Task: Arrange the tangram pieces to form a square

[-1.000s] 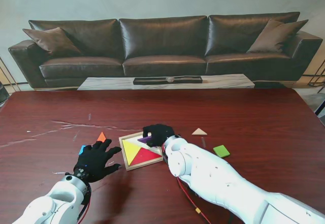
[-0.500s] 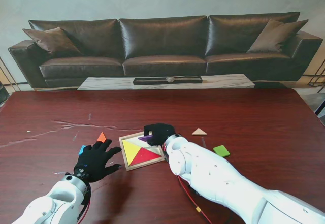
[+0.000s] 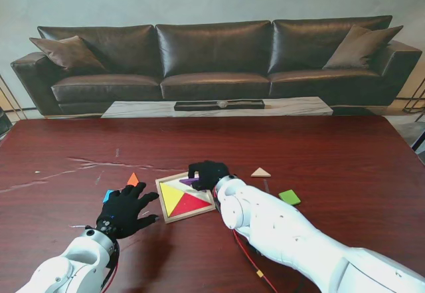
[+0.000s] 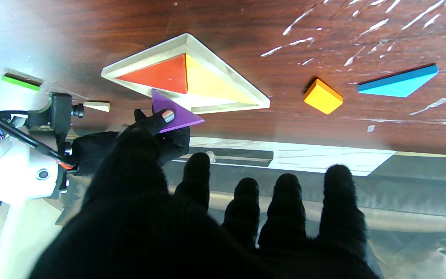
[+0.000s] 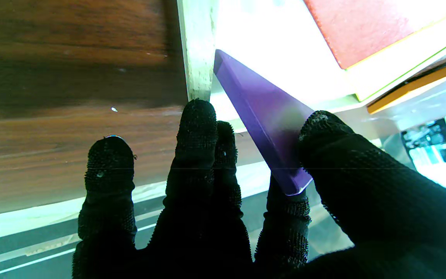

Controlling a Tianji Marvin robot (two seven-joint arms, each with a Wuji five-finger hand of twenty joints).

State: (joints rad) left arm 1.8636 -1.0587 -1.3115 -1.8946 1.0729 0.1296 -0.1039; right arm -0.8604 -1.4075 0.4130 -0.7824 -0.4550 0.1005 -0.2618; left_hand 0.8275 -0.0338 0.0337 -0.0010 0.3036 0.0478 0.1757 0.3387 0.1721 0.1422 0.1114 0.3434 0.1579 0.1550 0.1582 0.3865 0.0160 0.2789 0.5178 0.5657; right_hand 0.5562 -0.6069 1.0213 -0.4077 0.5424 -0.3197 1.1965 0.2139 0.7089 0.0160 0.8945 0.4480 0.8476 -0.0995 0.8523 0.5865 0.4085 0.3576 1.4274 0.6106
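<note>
Dark wooden tabletop [image 3: 332, 153], scratched and glossy, carrying everything. Square wooden tray [image 3: 161, 200] lying between the two robot hands, already filled on one side with a yellow triangle [image 3: 170, 196] and a red triangle [image 3: 192, 204] sitting flush together.

Left robot hand [image 3: 126, 210] spread flat and wide just beside the tray's left edge, holding nothing. Right robot hand [image 3: 208, 173] at the tray's far corner, pinching a purple triangle [image 5: 269, 116] between thumb and fingertips [image 5: 198, 116]; one corner dipping over the tray's rim toward the bare floor, the rest tilted up, not yet seated.

Loose bits well apart: green square [image 3: 289, 197] and pale triangle [image 3: 260, 172] off to the right of the right hand; orange piece [image 3: 133, 179] and blue piece [image 3: 107, 195] just beyond the left fingers.

Likely light, stiff, thin and smooth-faced, so prone to slipping or pivoting in a two-point pinch. Best taken across opposite edges near the thick middle, not at a sharp tip. Probably needs lowering flat and sliding against the neighbours rather than dropping.
</note>
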